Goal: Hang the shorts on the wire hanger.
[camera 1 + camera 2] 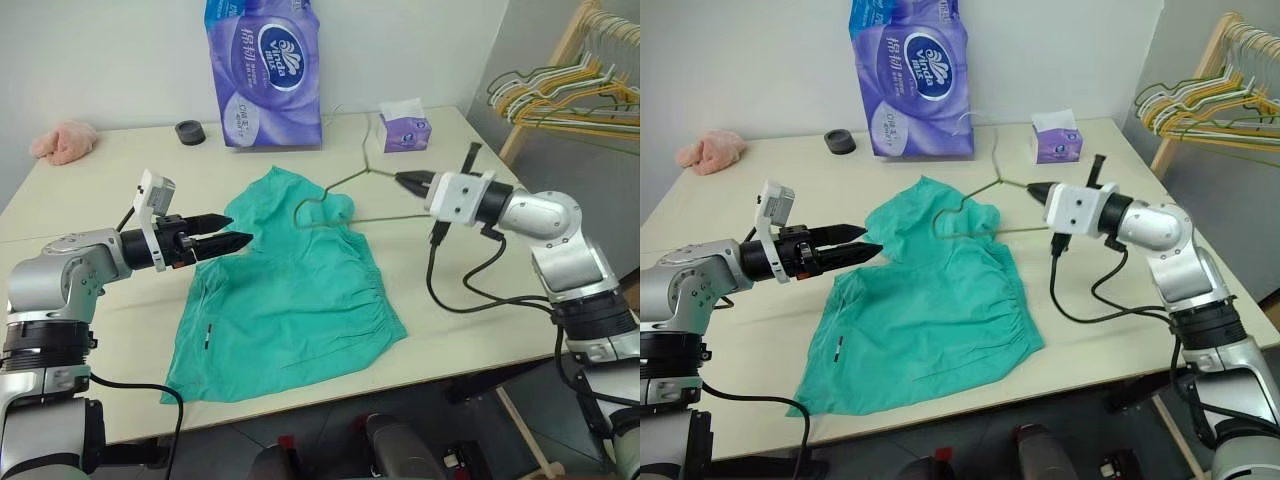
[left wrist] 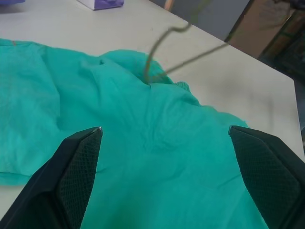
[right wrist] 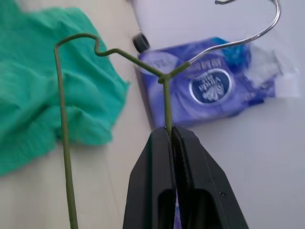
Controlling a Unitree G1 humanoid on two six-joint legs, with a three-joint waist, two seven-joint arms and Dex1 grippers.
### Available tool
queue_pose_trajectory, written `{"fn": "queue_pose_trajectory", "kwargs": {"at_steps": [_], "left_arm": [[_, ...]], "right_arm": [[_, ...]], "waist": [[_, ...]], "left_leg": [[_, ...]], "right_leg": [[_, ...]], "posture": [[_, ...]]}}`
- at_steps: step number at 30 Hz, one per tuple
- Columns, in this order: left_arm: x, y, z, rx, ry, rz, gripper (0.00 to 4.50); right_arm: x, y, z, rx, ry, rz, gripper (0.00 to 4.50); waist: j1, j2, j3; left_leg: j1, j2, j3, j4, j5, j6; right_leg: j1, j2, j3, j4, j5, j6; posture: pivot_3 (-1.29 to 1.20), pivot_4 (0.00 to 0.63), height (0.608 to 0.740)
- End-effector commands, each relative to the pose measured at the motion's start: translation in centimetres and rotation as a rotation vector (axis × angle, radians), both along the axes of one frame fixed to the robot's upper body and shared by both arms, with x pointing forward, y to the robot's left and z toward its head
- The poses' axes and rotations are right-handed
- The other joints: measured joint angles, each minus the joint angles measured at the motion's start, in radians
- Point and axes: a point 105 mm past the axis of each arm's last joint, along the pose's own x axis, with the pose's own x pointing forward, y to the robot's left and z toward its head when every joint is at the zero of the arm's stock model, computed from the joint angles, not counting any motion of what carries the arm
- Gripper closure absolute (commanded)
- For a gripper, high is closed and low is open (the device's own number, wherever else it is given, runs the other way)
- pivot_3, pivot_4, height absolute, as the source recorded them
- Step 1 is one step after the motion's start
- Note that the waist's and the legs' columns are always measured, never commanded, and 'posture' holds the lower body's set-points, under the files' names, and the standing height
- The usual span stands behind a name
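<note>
The teal-green shorts [image 1: 290,300] lie spread flat on the middle of the table [image 1: 100,200]. My right gripper [image 1: 405,181] is shut on the olive-green wire hanger [image 1: 335,186] close to its neck and holds it above the table, hook pointing away. In the right wrist view the fingers [image 3: 157,157] pinch the wire of the hanger [image 3: 62,119]. The hanger's far corner is in the air above the shorts. My left gripper [image 1: 240,229] is open with nothing in it, hovering over the shorts' left edge.
A large purple tissue pack [image 1: 263,70] stands at the back, with a small purple tissue box [image 1: 405,130] to its right and a black ring [image 1: 189,132] to its left. A pink cloth lump [image 1: 65,140] lies far left. A wooden rack of hangers [image 1: 570,90] stands beyond the table's right side.
</note>
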Motion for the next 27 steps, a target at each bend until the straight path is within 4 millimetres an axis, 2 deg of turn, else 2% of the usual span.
{"fn": "queue_pose_trajectory", "kwargs": {"at_steps": [1, 5, 13, 18, 21, 27], "left_arm": [[-0.3, 0.0, 0.9, -0.006, -0.024, -0.021, 0.01], [-0.9, -0.6, 0.3, 0.005, 0.011, -0.076, 0.01], [-3.4, -3.2, -1.1, 0.009, 0.091, -0.243, 0.01], [-3.2, -3.4, -1.8, 0.040, 0.103, -0.238, 0.01], [-3.5, -3.4, -2.3, 0.047, 0.117, -0.247, 0.58], [-4.3, -4.4, -3.0, 0.041, 0.133, -0.294, 2.39]], "right_arm": [[-2.2, 2.2, 1.4, 0.041, -0.014, 0.122, 4.50], [-3.4, 3.5, 1.7, 0.062, 0.014, 0.187, 4.50], [-3.8, 4.4, 2.2, 0.087, 0.028, 0.215, 4.50], [-4.1, 4.7, 2.0, 0.088, 0.042, 0.234, 4.50], [-4.4, 4.9, 1.9, 0.095, 0.052, 0.248, 4.50], [-4.9, 5.3, 1.7, 0.103, 0.078, 0.269, 4.50]], "waist": [[-0.001, 0.000, 0.000], [0.002, 0.000, 0.000], [0.003, 0.000, 0.000], [0.003, 0.000, 0.000], [0.003, 0.000, 0.000], [0.003, 0.000, 0.000]], "left_leg": [[0.000, 0.000, 0.000, 0.000, 0.000, 0.000], [0.000, 0.000, -0.001, 0.001, 0.000, 0.000], [0.000, 0.000, -0.001, 0.001, 0.000, 0.000], [0.000, 0.000, -0.001, 0.001, 0.000, 0.000], [0.000, 0.000, -0.001, 0.002, 0.000, 0.000], [0.000, 0.000, -0.001, 0.001, 0.000, 0.000]], "right_leg": [[0.000, 0.000, 0.000, 0.000, 0.000, 0.000], [0.000, 0.000, -0.001, 0.002, 0.000, 0.000], [0.000, 0.000, -0.001, 0.001, 0.000, 0.000], [0.000, 0.000, -0.001, 0.002, 0.000, 0.000], [0.000, 0.000, -0.001, 0.002, 0.000, 0.000], [0.000, 0.000, -0.001, 0.001, 0.000, 0.000]], "posture": [[-0.21, 0.101, 0.740], [-0.21, 0.101, 0.740], [-0.21, 0.101, 0.740], [-0.21, 0.100, 0.740], [-0.21, 0.100, 0.740], [-0.21, 0.099, 0.740]]}}
